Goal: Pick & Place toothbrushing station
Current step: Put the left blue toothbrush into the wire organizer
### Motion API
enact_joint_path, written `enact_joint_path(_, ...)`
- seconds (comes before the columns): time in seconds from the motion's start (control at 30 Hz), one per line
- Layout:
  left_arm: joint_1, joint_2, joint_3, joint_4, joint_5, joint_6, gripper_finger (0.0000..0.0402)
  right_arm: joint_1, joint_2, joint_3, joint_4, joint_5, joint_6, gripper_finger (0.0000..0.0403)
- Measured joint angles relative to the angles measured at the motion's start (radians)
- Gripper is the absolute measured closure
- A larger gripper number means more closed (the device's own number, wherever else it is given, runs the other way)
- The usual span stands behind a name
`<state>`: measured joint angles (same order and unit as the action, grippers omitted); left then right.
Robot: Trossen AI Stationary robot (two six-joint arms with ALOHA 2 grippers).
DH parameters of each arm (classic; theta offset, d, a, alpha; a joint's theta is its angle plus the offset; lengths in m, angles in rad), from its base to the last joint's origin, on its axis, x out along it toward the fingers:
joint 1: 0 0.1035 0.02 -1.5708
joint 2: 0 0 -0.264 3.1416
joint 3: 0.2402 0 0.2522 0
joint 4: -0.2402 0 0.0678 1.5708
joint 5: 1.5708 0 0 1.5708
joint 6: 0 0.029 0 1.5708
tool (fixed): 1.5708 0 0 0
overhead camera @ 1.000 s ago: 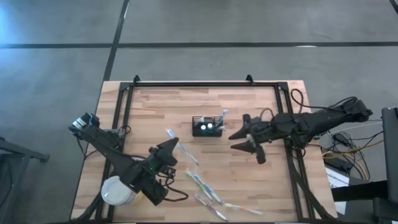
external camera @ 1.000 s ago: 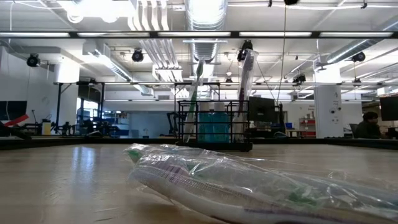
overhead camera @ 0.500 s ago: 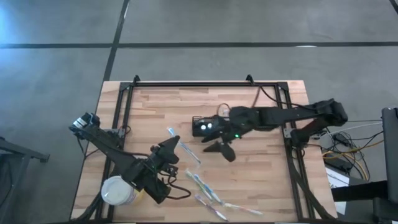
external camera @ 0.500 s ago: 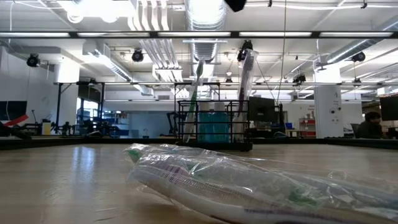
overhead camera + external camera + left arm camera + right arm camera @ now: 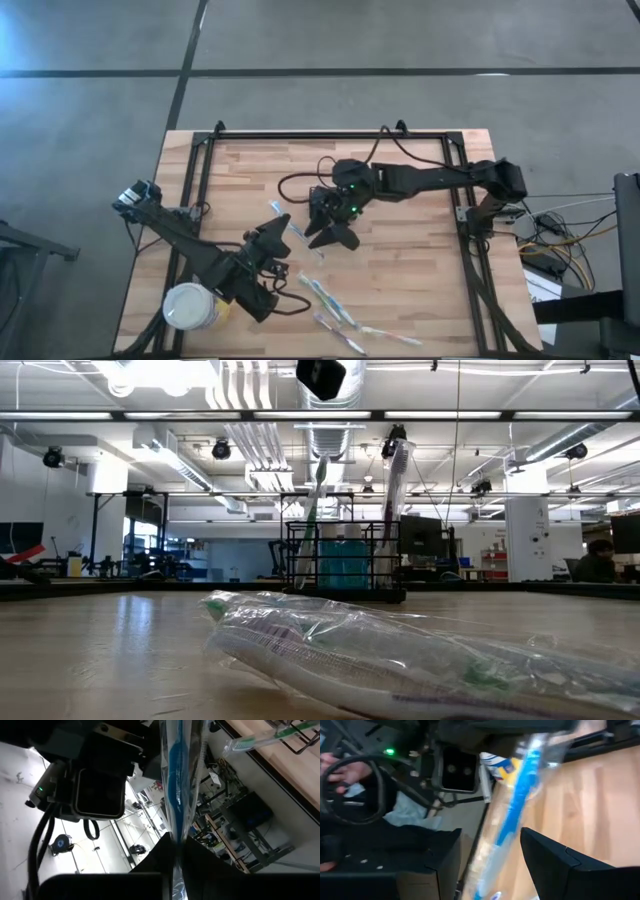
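Observation:
The toothbrushing station, a black slatted holder with upright brushes, stands at the table's middle; in the high view my right arm covers it. My left gripper is shut on a clear-wrapped blue toothbrush, held above the table left of the station. My right gripper is open beside it. In the right wrist view its fingers stand on either side of that toothbrush; I cannot tell whether they touch it. My left gripper pinches the wrapped toothbrush between its two fingers, part way along its length. The fingers come level from the table's near left and lie across the brush. The brush is lifted clear of the table and sticks out on both sides of the fingers.
A yellow cup with a white lid stands at the near left corner. Several wrapped toothbrushes lie loose on the near middle of the table; one lies close before the low camera. A black frame rims the table.
My right gripper has swung from the table's right side toward its left, passing over the station, and has turned and tipped down until its fingers flank the toothbrush held by my left gripper. The toothbrush and the station stay where they were.

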<state>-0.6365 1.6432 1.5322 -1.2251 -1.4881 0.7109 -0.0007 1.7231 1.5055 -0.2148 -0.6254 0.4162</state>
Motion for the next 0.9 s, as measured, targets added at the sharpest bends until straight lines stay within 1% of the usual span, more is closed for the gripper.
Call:
enact_joint_path(0.13, 0.002, 0.000, 0.000, -0.001, 0.004, 0.001, 0.0381, -0.002, 0.009, 0.003, 0.016, -0.016, 0.004, 0.0206)
enact_joint_path(0.23, 0.010, 0.000, 0.000, 0.003, 0.002, -0.001, 0.0381, -0.004, 0.013, 0.003, 0.034, -0.050, 0.005, 0.0206)
enact_joint_path(0.4, 0.030, 0.000, 0.000, 0.005, 0.002, -0.001, 0.0381, -0.004, 0.014, 0.003, 0.038, -0.056, 0.013, 0.0212)
enact_joint_path(0.6, 0.041, 0.000, 0.006, 0.004, 0.002, 0.005, 0.0381, -0.006, 0.016, 0.003, 0.038, -0.047, -0.003, 0.0233)
enact_joint_path(0.67, 0.042, 0.000, 0.009, 0.002, -0.004, 0.007, 0.0381, -0.009, 0.016, 0.002, 0.035, -0.017, 0.006, 0.0237)
enact_joint_path(0.73, 0.042, 0.000, 0.011, 0.003, -0.011, 0.006, 0.0381, -0.012, 0.016, -0.001, 0.035, 0.009, 0.013, 0.0238)
enact_joint_path(0.9, 0.044, 0.000, 0.011, 0.003, -0.015, 0.001, 0.0381, -0.020, 0.016, -0.005, 0.034, 0.020, 0.022, 0.0235)
